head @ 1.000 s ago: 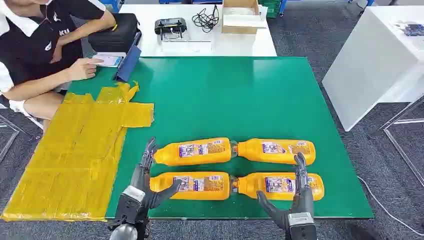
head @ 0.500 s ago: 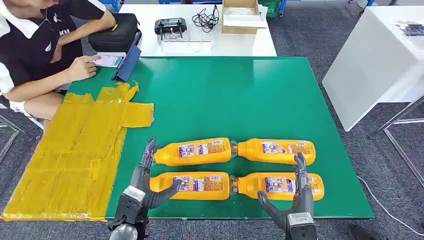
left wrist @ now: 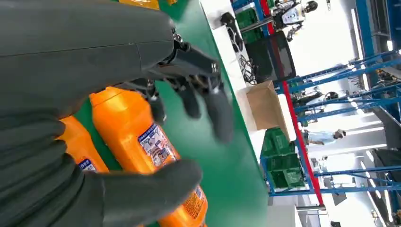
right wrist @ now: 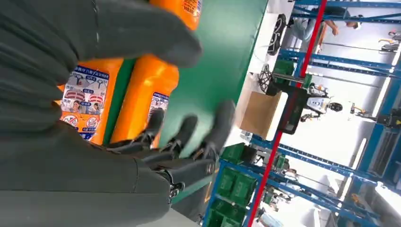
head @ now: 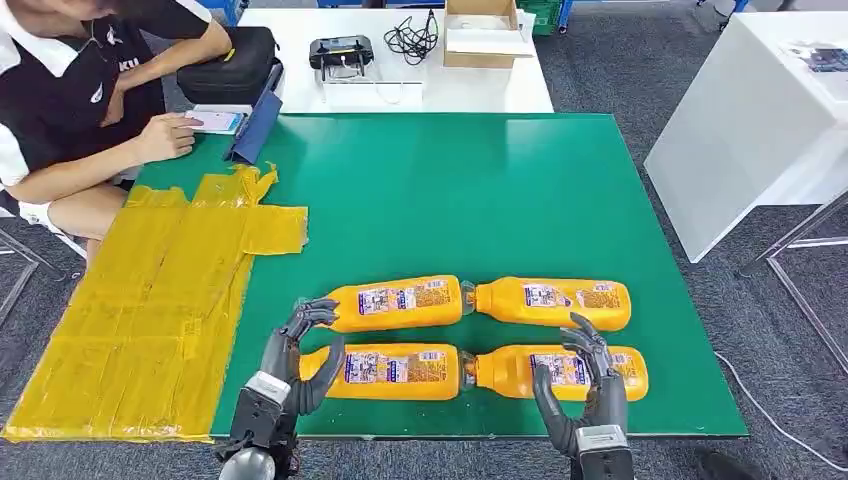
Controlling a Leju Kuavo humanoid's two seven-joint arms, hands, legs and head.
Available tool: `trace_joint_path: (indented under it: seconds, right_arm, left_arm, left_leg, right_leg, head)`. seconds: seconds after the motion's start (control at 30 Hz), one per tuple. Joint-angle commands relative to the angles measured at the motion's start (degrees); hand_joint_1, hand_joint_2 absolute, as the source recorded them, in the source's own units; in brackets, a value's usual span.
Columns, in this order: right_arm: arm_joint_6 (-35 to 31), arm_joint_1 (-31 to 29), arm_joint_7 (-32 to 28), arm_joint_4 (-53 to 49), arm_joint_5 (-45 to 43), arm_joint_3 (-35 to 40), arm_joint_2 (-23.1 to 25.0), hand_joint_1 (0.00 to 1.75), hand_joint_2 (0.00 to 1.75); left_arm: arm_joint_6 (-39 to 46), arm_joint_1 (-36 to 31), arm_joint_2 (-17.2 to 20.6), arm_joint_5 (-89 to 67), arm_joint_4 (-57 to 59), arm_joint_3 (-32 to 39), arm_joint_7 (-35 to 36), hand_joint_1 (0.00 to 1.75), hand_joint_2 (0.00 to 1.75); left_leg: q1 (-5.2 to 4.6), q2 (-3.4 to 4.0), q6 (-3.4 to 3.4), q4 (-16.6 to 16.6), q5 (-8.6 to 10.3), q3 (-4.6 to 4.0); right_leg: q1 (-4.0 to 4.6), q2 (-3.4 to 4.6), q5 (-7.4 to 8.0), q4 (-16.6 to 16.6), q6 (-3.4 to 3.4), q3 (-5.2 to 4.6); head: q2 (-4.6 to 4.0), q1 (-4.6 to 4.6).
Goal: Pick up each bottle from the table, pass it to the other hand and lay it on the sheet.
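Green table (head: 480,190), bottles (head: 470,335) near front edge

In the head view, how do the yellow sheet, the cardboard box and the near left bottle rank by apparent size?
1. yellow sheet, clearly largest
2. near left bottle
3. cardboard box, though it lies farther from the camera, so this order is unsure

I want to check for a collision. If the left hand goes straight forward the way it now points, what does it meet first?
Most likely the far left bottle: the left hand points away from the robot, its fingers curled over that bottle's neck. Its thumb lies by the near left bottle. Depth is unclear, so contact cannot be confirmed.
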Motion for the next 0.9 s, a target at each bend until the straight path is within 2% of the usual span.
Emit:
trace_joint_path:
  seconds: [0.03,0.1,0.17,0.23,0.37,0.6,0.63,0.67,0.7,0.73,0.77,0.9]
  right_arm:
    - [-4.6,-12.6,-3.7,9.6,2.3,2.4,2.4,1.75,1.75]
    - [-4.6,-12.6,-3.7,9.6,2.3,2.4,2.4,1.73,1.75]
    - [-5.3,-15.6,-2.6,11.4,2.7,2.9,2.5,1.75,1.75]
    - [-5.2,-15.4,-2.7,11.3,2.7,2.8,2.3,1.75,1.75]
    - [-5.7,-14.5,-2.9,9.8,3.2,2.9,1.4,1.75,1.75]
    - [-8.1,-20.0,-0.3,11.2,9.2,1.9,-0.3,1.75,1.75]
    - [-8.7,-21.0,0.7,12.1,11.8,2.2,-0.5,1.68,1.75]
    - [-9.0,-21.8,1.4,12.9,13.6,2.6,-0.6,1.10,1.75]
    - [-9.2,-23.2,3.1,14.7,17.0,3.4,-1.2,0.82,1.75]
    - [-9.6,-24.8,4.0,16.6,20.0,4.0,-1.4,0.00,1.75]
    - [-10.2,-26.2,5.0,18.3,22.5,4.6,-1.4,0.00,1.75]
    - [-10.1,-26.9,5.1,19.1,22.5,4.7,-1.2,0.00,1.75]
  left_arm:
    - [10.3,-5.7,0.9,-7.4,0.4,0.2,1.4,1.75,1.75]
    - [10.3,-5.7,0.9,-7.4,0.4,0.2,1.4,1.75,1.75]
    - [10.3,-7.2,1.3,-7.6,-0.1,0.3,2.6,1.75,1.75]
    - [10.3,-7.0,1.3,-7.6,-0.1,0.3,2.6,1.75,1.75]
    - [10.5,-6.9,1.8,-8.3,-0.3,-0.3,2.1,1.75,1.75]
    - [9.3,-11.4,3.9,-10.4,0.7,0.8,6.9,1.75,1.75]
    - [9.0,-11.9,3.9,-10.3,0.8,1.3,7.3,1.75,1.75]
    - [8.6,-12.3,3.9,-10.0,0.8,1.6,7.6,1.75,1.75]
    - [8.3,-12.8,3.7,-9.7,1.0,2.1,7.9,1.75,1.75]
    - [8.0,-13.5,3.6,-9.6,1.3,2.3,8.0,1.29,1.75]
    - [7.9,-14.1,3.4,-9.8,1.6,2.3,8.0,0.61,1.75]
    - [7.9,-14.4,3.3,-9.9,1.8,2.2,8.0,0.61,1.75]
  left_leg:
    - [0.05,0.04,-0.08,-0.1,-0.07,0.21]
    - [0.06,0.04,-0.08,-0.1,-0.09,0.26]
    - [0.07,0.30,-0.08,0.0,0.02,0.02]
    - [0.11,0.41,-0.15,0.0,0.00,0.22]
    - [0.10,0.06,-0.05,-0.1,0.22,0.17]
    - [0.10,0.07,-0.06,-0.1,0.23,0.16]
    - [0.08,0.08,-0.04,0.0,0.25,0.11]
    - [0.11,0.08,-0.08,-0.1,0.24,0.17]
    - [0.11,0.07,-0.06,0.0,0.24,0.12]
    - [0.08,0.09,-0.03,0.0,0.26,0.08]
    - [0.11,0.14,-0.06,-0.1,0.25,0.17]
    - [0.10,0.10,-0.06,-0.1,0.27,0.17]
  right_leg:
    - [0.05,0.05,-0.04,-0.1,-0.05,0.24]
    - [0.06,0.06,-0.06,-0.1,-0.06,0.29]
    - [0.07,0.31,0.12,0.0,-0.06,-0.01]
    - [0.13,0.41,0.14,-0.1,-0.11,0.17]
    - [0.12,-0.07,0.14,-0.1,-0.21,0.14]
    - [0.13,-0.07,0.16,-0.1,-0.22,0.18]
    - [0.11,-0.06,0.18,0.0,-0.21,0.12]
    - [0.13,-0.05,0.18,-0.1,-0.23,0.18]
    - [0.13,-0.06,0.18,-0.1,-0.22,0.14]
    - [0.11,-0.06,0.19,0.0,-0.20,0.08]
    - [0.13,0.00,0.21,-0.1,-0.22,0.17]
    - [0.13,-0.02,0.21,-0.1,-0.21,0.18]
  head:
    - [0.00,0.00]
    - [0.00,0.02]
    - [0.00,0.02]
    - [0.00,0.00]
    - [0.00,0.02]
    - [0.00,0.00]
    - [0.00,0.00]
    - [0.00,0.02]
    - [0.00,0.00]
    - [0.00,0.00]
    - [0.00,0.02]
    - [0.00,0.00]
